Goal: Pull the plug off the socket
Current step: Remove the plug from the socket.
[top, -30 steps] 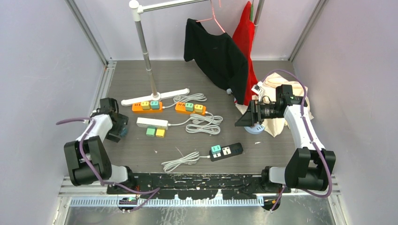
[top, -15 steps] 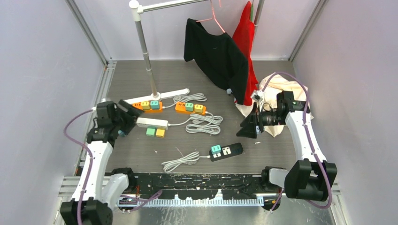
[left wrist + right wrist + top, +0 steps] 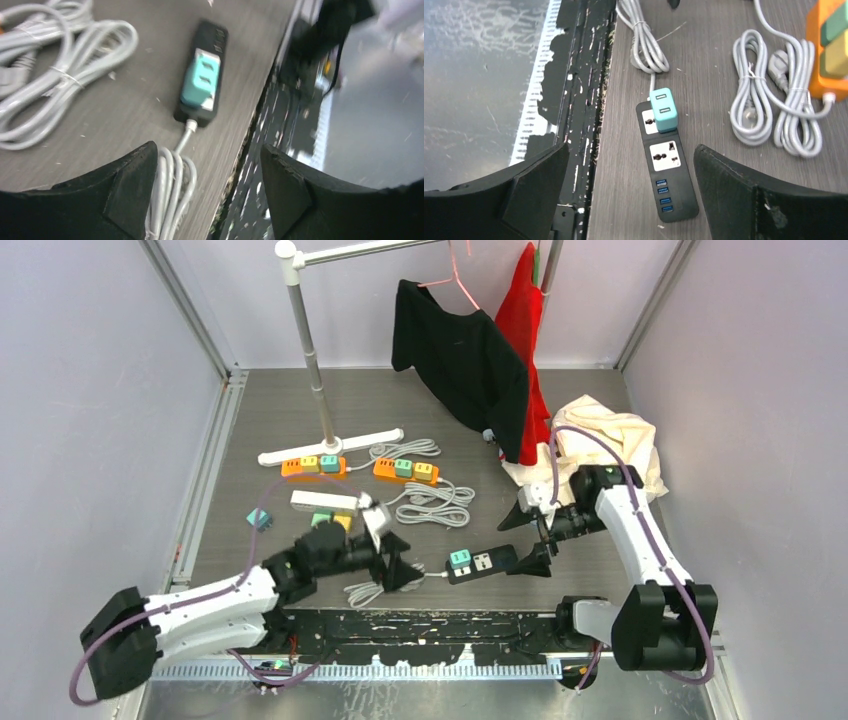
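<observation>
Teal against black, the plug (image 3: 460, 559) sits pushed into the left socket of the black power strip (image 3: 496, 561), which lies near the near edge of the table (image 3: 300, 410), about mid-way across. The strip's long axis runs left to right, its far-right end tipped slightly away. Its grey cable (image 3: 385, 585) leaves the plug end and coils to the left.

The left gripper (image 3: 400, 562) hovers just left of that cable end, over the coil, jaws parted and empty, pointing rightwards along the strip. Its arm lies low and stretched out along the near edge. The right gripper (image 3: 530, 538) hangs just beyond the strip's right end, jaws spread wide with nothing between them, its arm bent at the elbow and its wrist aimed leftwards down at the strip.

Both sit near, but the plug lies towards the left gripper's side, so that one looks slightly better placed to take it.
</observation>
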Robot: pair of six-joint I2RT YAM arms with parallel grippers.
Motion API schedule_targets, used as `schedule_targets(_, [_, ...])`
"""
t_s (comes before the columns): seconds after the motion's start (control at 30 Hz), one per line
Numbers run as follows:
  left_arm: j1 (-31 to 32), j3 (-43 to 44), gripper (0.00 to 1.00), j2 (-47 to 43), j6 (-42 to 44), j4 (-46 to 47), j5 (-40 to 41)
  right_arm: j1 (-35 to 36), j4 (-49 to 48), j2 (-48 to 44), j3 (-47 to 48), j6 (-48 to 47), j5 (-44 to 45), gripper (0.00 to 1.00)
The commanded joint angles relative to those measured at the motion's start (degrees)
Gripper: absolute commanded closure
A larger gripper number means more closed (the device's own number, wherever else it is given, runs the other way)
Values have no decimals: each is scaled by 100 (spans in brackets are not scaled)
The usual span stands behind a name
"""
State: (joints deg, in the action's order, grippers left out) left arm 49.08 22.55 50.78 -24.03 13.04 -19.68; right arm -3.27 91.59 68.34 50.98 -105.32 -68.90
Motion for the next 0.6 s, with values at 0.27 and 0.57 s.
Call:
schedule_targets(0.27, [1507,-725,21,1532,2837,3414,1361,2065,-4028,-267,-338,3300,1227,19])
schedule_targets(0.57, [1761,-232,21,3412,3070,4398,1544,2933,-5511,-12,-752,4692,1822,31])
